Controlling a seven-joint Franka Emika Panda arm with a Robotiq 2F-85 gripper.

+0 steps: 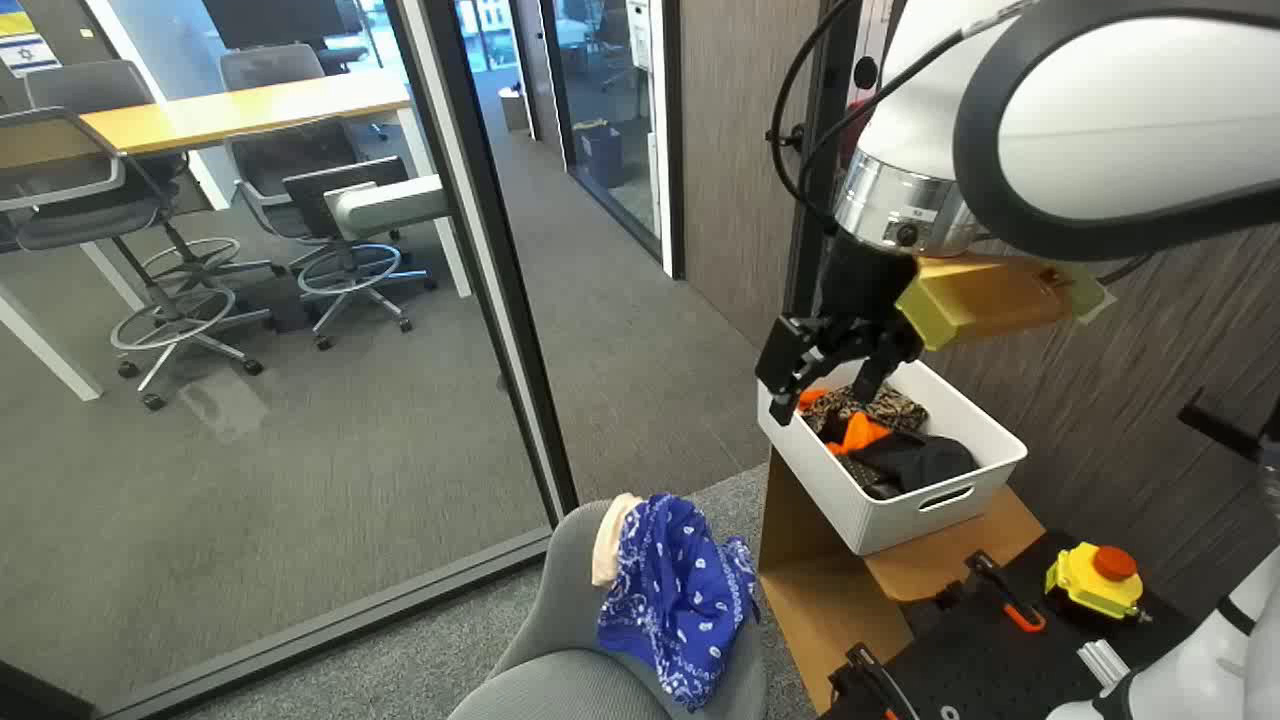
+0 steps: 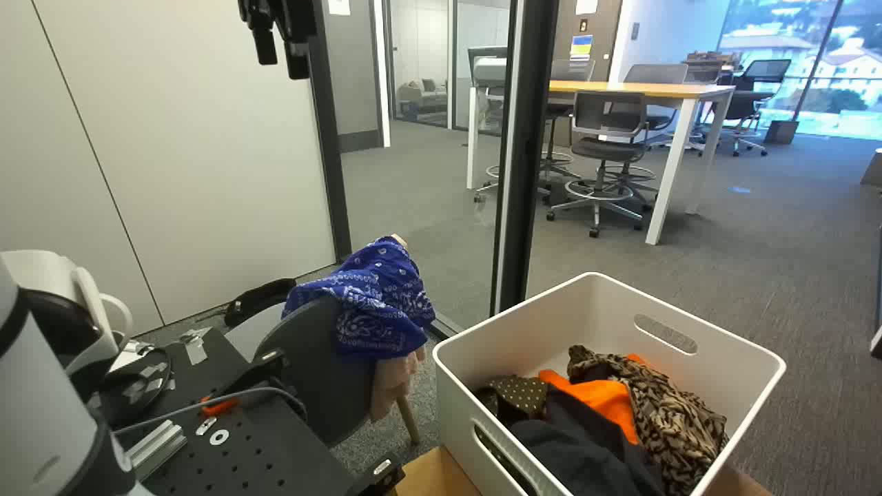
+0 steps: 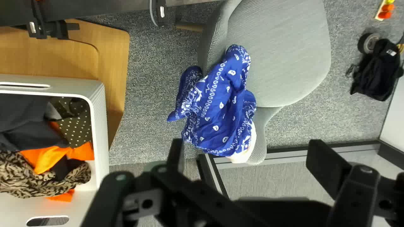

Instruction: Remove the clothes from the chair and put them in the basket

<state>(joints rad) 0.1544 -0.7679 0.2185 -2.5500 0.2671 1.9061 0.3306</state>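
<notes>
A blue bandana with white print [image 1: 680, 590] hangs over the backrest of a grey chair [image 1: 570, 690]; the bandana also shows in an exterior view [image 2: 379, 296] and the wrist view [image 3: 221, 110]. A pale pink cloth [image 2: 396, 386] lies partly hidden under it. The white basket [image 2: 551, 324] holds an orange cloth [image 2: 599, 396], a leopard-print cloth [image 2: 675, 420], a dark cloth [image 2: 579, 448] and a dotted cloth [image 2: 513, 394]. My gripper [image 3: 246, 151] is open and empty, fingers pointing down, high above the chair and basket. It shows in both exterior views [image 1: 825, 396] [image 2: 282, 63].
The basket stands on a wooden stand [image 1: 940, 560] beside the chair. A black perforated table [image 2: 255, 461] with clamps and a yellow emergency stop [image 1: 1095, 580] adjoins it. A black-framed glass wall [image 1: 490, 250] rises behind the chair. A black bag [image 3: 377, 72] lies on the floor.
</notes>
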